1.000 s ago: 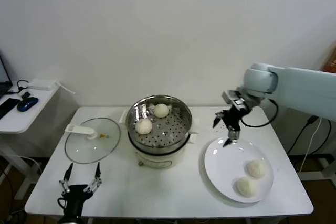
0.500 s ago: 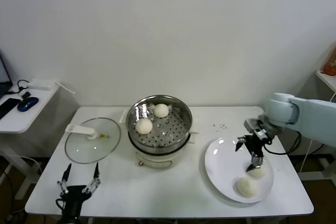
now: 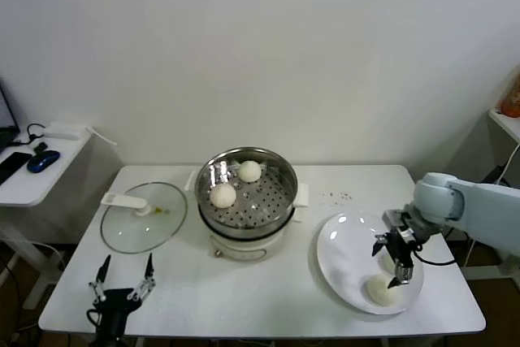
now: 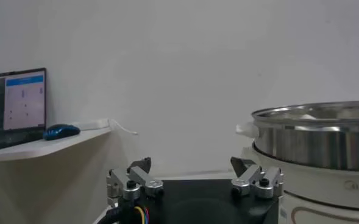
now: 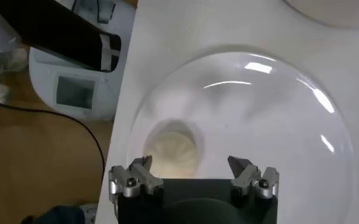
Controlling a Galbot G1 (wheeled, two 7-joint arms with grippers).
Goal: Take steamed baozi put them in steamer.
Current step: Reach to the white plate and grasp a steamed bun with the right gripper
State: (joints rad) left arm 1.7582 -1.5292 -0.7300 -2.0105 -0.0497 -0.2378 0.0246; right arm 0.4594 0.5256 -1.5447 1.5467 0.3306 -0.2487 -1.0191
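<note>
Glass lid (image 3: 143, 217) flat on white table (image 3: 244, 298), white plate (image 3: 345, 262), side shelf (image 3: 36, 176) with blue mouse (image 3: 42, 161)

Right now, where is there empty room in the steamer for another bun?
The steamer holds two baozi, one at the back and one at the left. Its front and right perforated floor is bare. The plate is crowded on its right, where the open right gripper hangs over the baozi.
</note>
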